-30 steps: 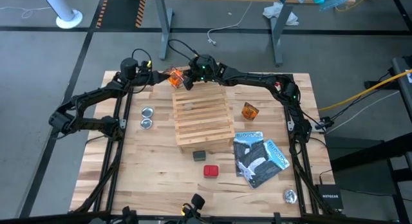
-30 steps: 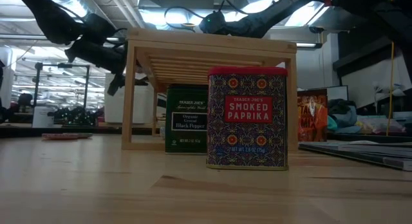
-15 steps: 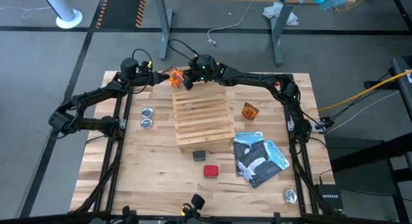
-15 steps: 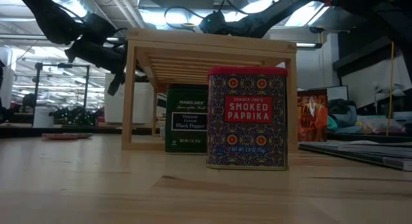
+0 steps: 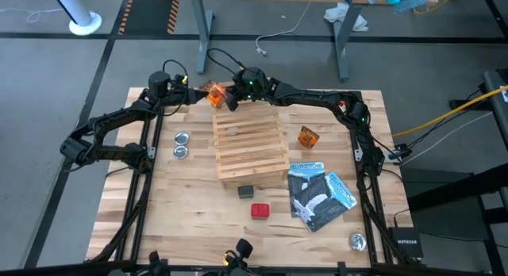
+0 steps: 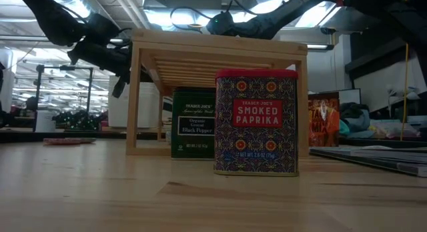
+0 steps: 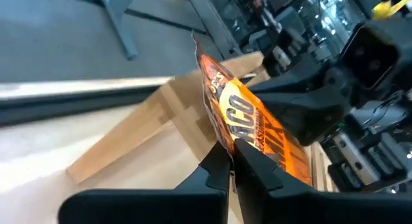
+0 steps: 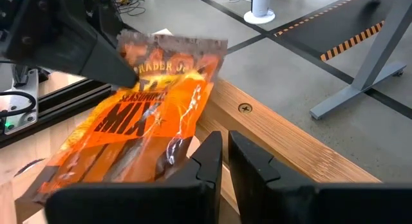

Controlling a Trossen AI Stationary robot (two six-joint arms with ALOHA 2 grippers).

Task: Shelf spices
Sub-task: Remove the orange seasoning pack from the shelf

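Packet (image 5: 215, 94) of orange seasoning mix sits in the air at the far left corner of the shelf (image 5: 251, 143), held between both arms. My left gripper (image 7: 230, 161) has its fingers narrow, pinched on one edge of the packet; its wrist view shows the packet standing on edge, long axis running away from the fingers toward the right arm. My right gripper (image 8: 222, 156) has fingers nearly together on the opposite edge, packet spread out ahead of it over the shelf's corner post. I judge this a handover or a two-arm repositioning; I cannot tell which arm carries the load.

Key relation: packet is over or just off the shelf's left side, at the far corner. Right gripper is closer to the slats.

Other spices not yet shelved: second orange packet (image 5: 308, 136) on the desk (image 5: 190, 205) right of the shelf; grey pepper box (image 5: 245, 191) and red paprika box (image 5: 259, 210) in front of it.
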